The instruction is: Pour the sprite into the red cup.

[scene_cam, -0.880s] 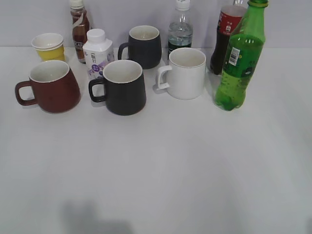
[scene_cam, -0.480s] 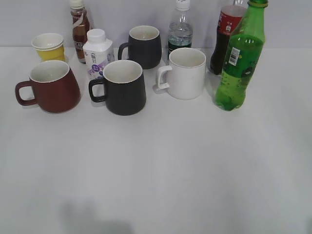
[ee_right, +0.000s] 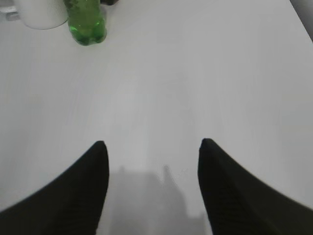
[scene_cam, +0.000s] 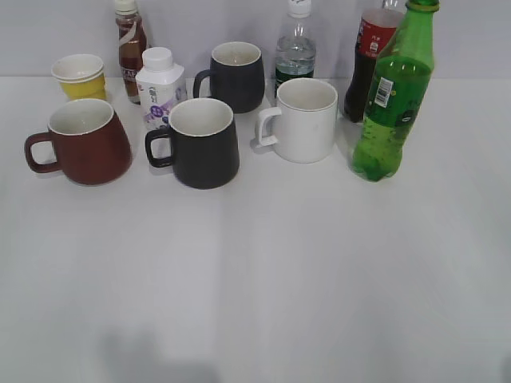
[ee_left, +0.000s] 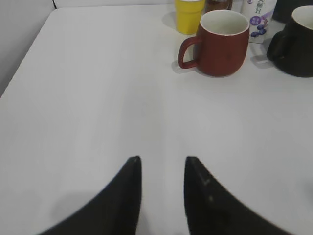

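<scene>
The sprite [scene_cam: 393,104], a tall green bottle with a green cap, stands upright at the right of the table; its base also shows in the right wrist view [ee_right: 86,22]. The red cup [scene_cam: 84,142] stands at the left, handle to the left, and also shows in the left wrist view [ee_left: 220,43]. My left gripper [ee_left: 162,159] is open and empty over bare table, well short of the red cup. My right gripper [ee_right: 152,142] is open and empty, well short of the sprite. Neither gripper shows in the exterior view.
Two black mugs [scene_cam: 201,144] [scene_cam: 235,76], a white mug [scene_cam: 302,120], a yellow paper cup [scene_cam: 80,76], a white carton [scene_cam: 160,88], a brown bottle [scene_cam: 130,48], a clear bottle [scene_cam: 295,48] and a cola bottle [scene_cam: 369,56] crowd the back. The table [scene_cam: 255,279] is white.
</scene>
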`<state>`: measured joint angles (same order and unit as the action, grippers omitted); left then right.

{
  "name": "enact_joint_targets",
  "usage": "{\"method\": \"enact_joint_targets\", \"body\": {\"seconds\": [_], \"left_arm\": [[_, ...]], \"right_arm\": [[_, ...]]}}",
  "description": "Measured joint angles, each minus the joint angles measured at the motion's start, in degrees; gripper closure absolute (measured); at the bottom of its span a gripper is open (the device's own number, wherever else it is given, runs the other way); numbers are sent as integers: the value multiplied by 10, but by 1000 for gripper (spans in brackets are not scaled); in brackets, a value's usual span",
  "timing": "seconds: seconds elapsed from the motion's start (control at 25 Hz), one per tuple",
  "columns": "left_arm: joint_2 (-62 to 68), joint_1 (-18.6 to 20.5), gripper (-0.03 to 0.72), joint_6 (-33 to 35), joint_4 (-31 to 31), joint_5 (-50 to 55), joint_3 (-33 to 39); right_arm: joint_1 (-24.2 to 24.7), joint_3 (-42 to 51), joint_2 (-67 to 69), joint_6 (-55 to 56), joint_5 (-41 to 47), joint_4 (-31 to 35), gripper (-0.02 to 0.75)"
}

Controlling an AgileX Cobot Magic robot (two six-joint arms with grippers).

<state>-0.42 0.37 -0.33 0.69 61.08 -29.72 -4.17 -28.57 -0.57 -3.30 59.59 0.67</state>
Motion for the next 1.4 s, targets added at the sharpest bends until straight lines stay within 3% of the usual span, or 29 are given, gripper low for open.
{"method": "enact_joint_targets", "body": {"seconds": [0.6, 0.76, 1.04, 1.4], "left_arm": [[0, -1, 449, 0, -1, 0, 0], [3, -18, 449, 3, -2, -13, -7], [73, -31, 449, 0, 3, -228, -1], [298, -31, 449, 3, 1, -539, 112]], "right_arm": [[0, 0, 0, 0, 0, 0, 300], [0, -12, 1, 0, -25, 7, 300], [0, -24, 81, 0, -201, 14, 300], [-27, 5, 264, 1, -374, 26, 300]]}}
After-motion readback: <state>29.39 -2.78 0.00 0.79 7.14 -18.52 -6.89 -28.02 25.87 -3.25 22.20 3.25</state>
